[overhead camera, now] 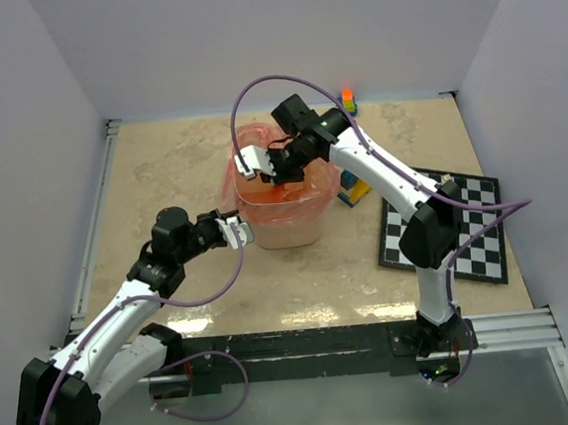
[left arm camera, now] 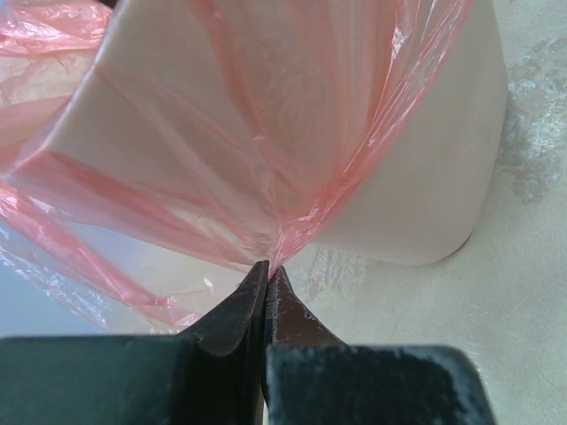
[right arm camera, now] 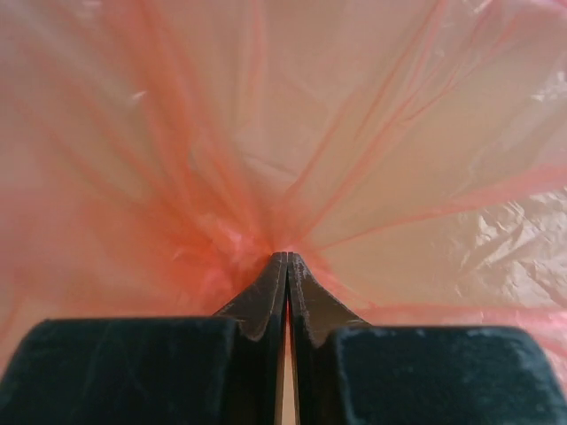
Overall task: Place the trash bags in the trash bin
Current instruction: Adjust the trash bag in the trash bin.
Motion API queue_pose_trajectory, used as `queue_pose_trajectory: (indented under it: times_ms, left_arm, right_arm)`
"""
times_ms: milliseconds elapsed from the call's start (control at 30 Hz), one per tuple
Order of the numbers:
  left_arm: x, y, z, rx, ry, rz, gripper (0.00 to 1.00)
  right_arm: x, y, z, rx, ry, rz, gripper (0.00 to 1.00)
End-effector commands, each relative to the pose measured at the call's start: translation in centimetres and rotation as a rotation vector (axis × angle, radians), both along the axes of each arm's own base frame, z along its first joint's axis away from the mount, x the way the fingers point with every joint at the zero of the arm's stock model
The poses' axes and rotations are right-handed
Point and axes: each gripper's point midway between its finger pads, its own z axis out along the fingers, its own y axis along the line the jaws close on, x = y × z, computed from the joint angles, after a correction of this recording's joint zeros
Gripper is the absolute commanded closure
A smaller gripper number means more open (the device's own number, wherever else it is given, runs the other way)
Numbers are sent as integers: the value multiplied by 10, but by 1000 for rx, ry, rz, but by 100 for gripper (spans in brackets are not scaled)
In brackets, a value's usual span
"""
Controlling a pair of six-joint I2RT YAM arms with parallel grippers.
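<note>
The cream-beige trash bin (overhead camera: 283,222) stands mid-table, and a crinkly red trash bag (overhead camera: 230,185) lies in it and drapes over its rim and outer walls. My left gripper (overhead camera: 244,231) is at the bin's left outer side, shut on a pinch of the bag's film (left arm camera: 267,248) low beside the bin wall (left arm camera: 425,177). My right gripper (overhead camera: 277,178) reaches down into the bin's mouth and is shut on gathered red film (right arm camera: 266,239) inside. The bag fills the right wrist view.
A black-and-white checkerboard (overhead camera: 464,227) lies right of the bin under the right arm. A yellow-and-blue toy block (overhead camera: 355,190) stands just right of the bin. A small orange-green block (overhead camera: 348,98) is at the back wall.
</note>
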Motion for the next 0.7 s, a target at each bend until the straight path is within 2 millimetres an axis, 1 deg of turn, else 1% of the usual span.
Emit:
queue_pose_trajectory:
  times_ms: [0, 33, 167, 200, 333, 433, 467, 500, 567, 667]
  left_arm:
    - [4, 2, 10, -45, -38, 28, 100]
    - [5, 2, 8, -47, -36, 31, 100]
    - [5, 3, 5, -49, -29, 40, 100]
    - [5, 3, 4, -48, -28, 41, 100]
    - [5, 5, -2, -41, -21, 47, 100]
    - [6, 5, -6, -34, -13, 51, 100]
    - [7, 6, -6, -33, -14, 56, 100]
    - [8, 6, -5, -34, -14, 58, 100]
    - [8, 5, -5, -35, -16, 56, 100]
    - [8, 6, -6, -35, -13, 59, 100]
  right_arm:
    - [-9, -10, 33, 30, -79, 18, 94]
    - [-7, -10, 29, 27, -76, 14, 92]
    - [-5, -7, 13, 22, -57, 13, 59]
    - [-4, -8, 9, 16, -62, 13, 54]
    - [-7, -11, -3, 0, -58, 20, 43]
    - [-8, -11, -10, -1, -50, 18, 39]
    - [-7, -10, -11, 4, -47, 15, 36]
    - [-7, -9, -13, 6, -42, 13, 30]
    - [-6, -7, -16, 7, -33, 7, 1]
    - [-4, -5, -18, 13, -26, 5, 1]
